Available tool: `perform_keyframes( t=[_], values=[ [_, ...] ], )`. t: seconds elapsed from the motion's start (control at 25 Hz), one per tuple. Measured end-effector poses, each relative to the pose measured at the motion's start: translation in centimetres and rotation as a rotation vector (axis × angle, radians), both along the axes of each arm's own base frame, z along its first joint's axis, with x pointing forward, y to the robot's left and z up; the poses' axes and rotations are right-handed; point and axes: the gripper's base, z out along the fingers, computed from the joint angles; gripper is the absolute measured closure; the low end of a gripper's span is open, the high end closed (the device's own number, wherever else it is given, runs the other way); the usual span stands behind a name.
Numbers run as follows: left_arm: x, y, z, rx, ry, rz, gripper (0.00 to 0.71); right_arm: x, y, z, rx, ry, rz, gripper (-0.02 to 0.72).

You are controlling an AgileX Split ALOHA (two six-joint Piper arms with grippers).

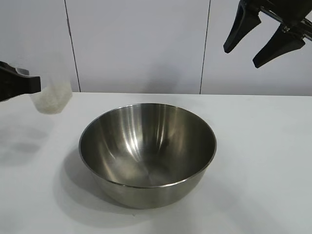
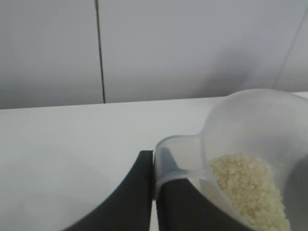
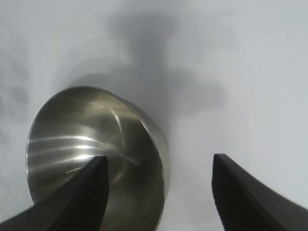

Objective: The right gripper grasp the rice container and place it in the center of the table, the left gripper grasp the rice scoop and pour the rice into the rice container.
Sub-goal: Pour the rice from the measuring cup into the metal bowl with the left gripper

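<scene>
While the steel mixing bowl (image 1: 147, 155) sits upright near the middle of the white desk (image 1: 263, 146), the left pincer (image 1: 22, 86) reaches in from the left edge of the exterior view, well above the desk surface and apart from the bowl; its two black fingers (image 2: 132, 199) are closed together on the flat tab handle of the clear plastic measuring cup (image 1: 50, 97), as the left wrist view shows, with the tab clamped between them. The cup hangs clear of the desk, off to the left of the bowl and slightly behind it, roughly upright; white uncooked rice (image 2: 250, 190) fills its lower part, and the grains show through the translucent wall in the exterior view too. The bowl's interior looks bare and shiny, with only reflections on its curved wall; its thin rim is free of both arms.

The right pincer (image 1: 263, 41) hangs high at the upper right of the exterior view, well above and apart from the bowl; its two tapered fingers stand spread with a wide gap between them and nothing in it. From the right wrist view the bowl lies below, beside one finger tip, with its rim and side under part of the gap and bare desk under the rest.
</scene>
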Motion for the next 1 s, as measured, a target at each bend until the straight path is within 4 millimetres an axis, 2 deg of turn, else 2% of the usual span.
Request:
perform_keyframes(
  t=[0.12,0.32,0.4,0.6,0.76,0.88,1.0],
  values=[
    [0.0,-1.0,1.5,-0.01,0.084,-0.079,0.704,0.0,0.0,0.0,0.0,0.0,0.0,0.27],
    [0.2,-4.4,3.5,0.014,0.044,-0.277,0.704,0.0,0.0,0.0,0.0,0.0,0.0,0.27],
    [0.3,-6.1,3.4,0.024,0.029,-0.358,0.704,0.0,0.0,0.0,0.0,-0.001,0.0,0.27],
    [0.6,-9.2,1.4,0.091,-0.04,-0.52,0.704,0.0,0.0,0.0,0.0,-0.001,0.0,0.27],
    [1.7,-10.2,0.5,0.243,-0.143,-0.566,0.704,0.0,0.0,0.0,-0.002,-0.002,0.0,0.27],
    [2.5,-10.4,1.0,0.416,-0.257,-0.58,0.704,0.1,0.0,0.0,-0.003,-0.006,-0.002,0.27],
    [2.9,-10.7,1.5,0.661,-0.395,-0.635,0.704,0.1,0.0,0.0,-0.003,-0.01,-0.004,0.27]
  ],
)
